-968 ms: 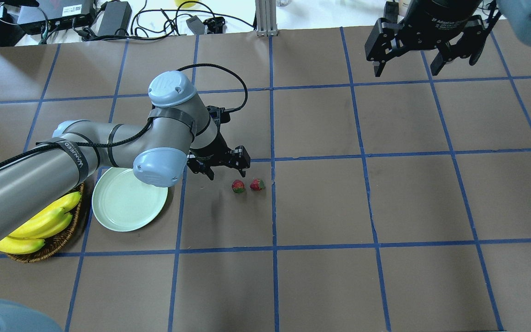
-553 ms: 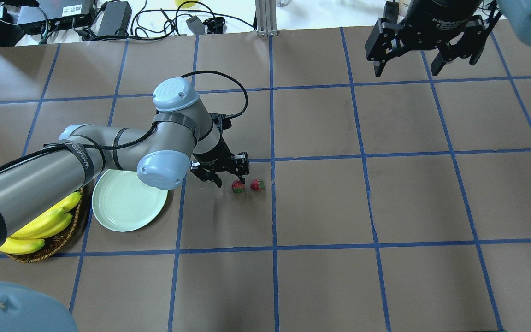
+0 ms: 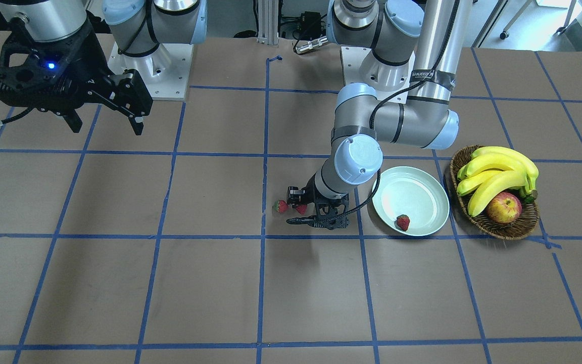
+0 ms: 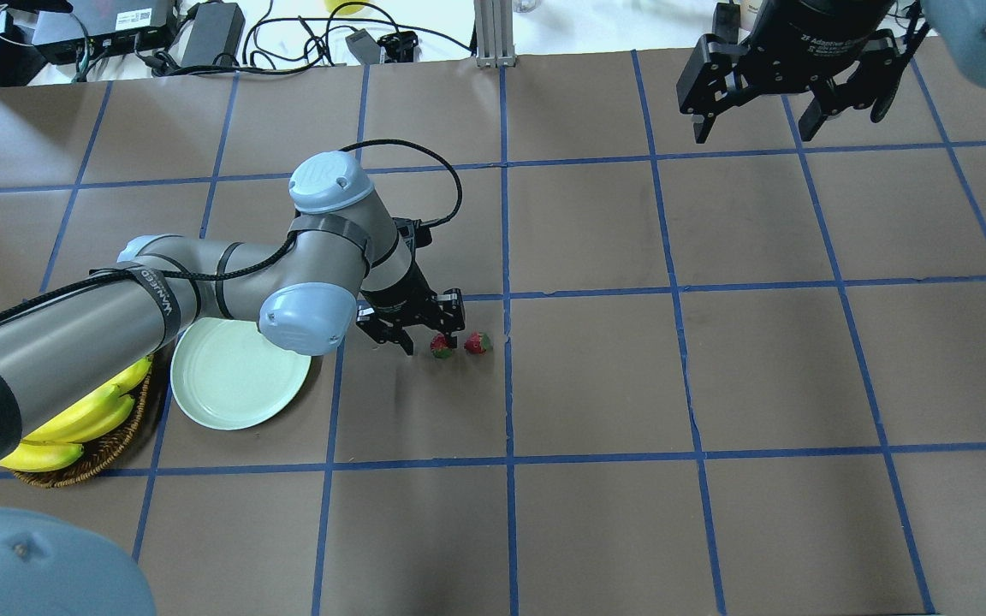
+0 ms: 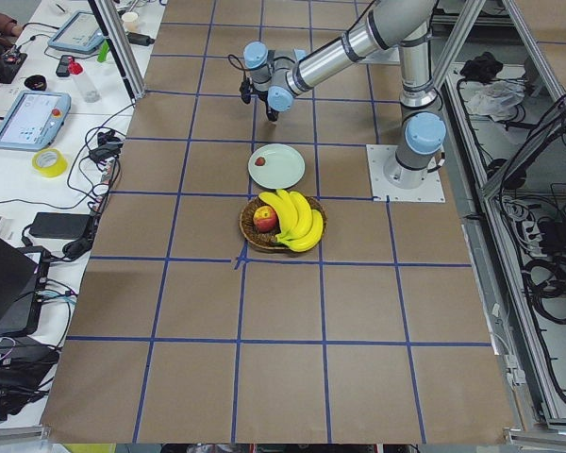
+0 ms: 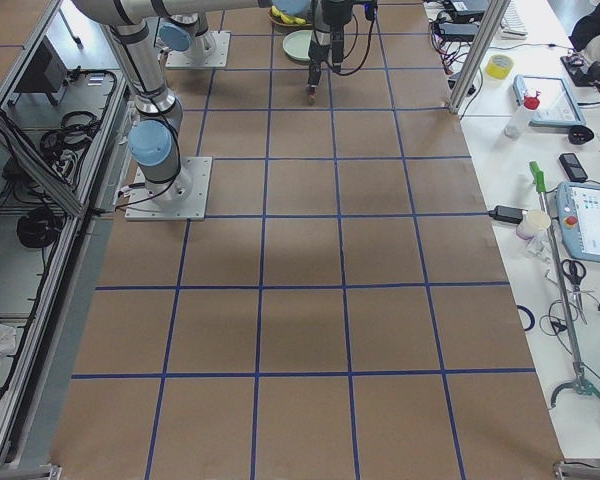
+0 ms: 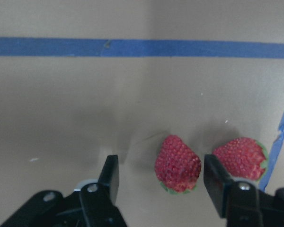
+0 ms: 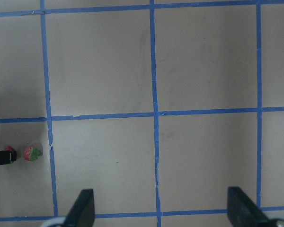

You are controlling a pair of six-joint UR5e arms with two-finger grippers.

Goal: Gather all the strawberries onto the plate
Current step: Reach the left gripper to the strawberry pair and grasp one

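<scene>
Two strawberries lie side by side on the brown table. My left gripper [image 4: 433,340] is open and low, its jaws on either side of the nearer strawberry [image 4: 441,346], which the left wrist view shows between the fingers [image 7: 177,163]. The second strawberry [image 4: 478,343] lies just outside one finger [image 7: 240,158]. A third strawberry [image 3: 402,222] lies in the pale mint plate [image 3: 422,193]; in the overhead view my left arm hides it and part of the plate [image 4: 232,389]. My right gripper [image 4: 754,128] is open and empty, high above the far right of the table.
A wicker basket [image 3: 511,231] with bananas [image 3: 495,169] and a red-yellow apple [image 3: 503,207] stands right beside the plate. Cables and power bricks [image 4: 210,34] lie beyond the table's far edge. Blue tape lines divide the table into squares.
My left gripper has moved down and towards the two strawberries, from short of them to astride the nearer one. The right arm has barely moved.
</scene>
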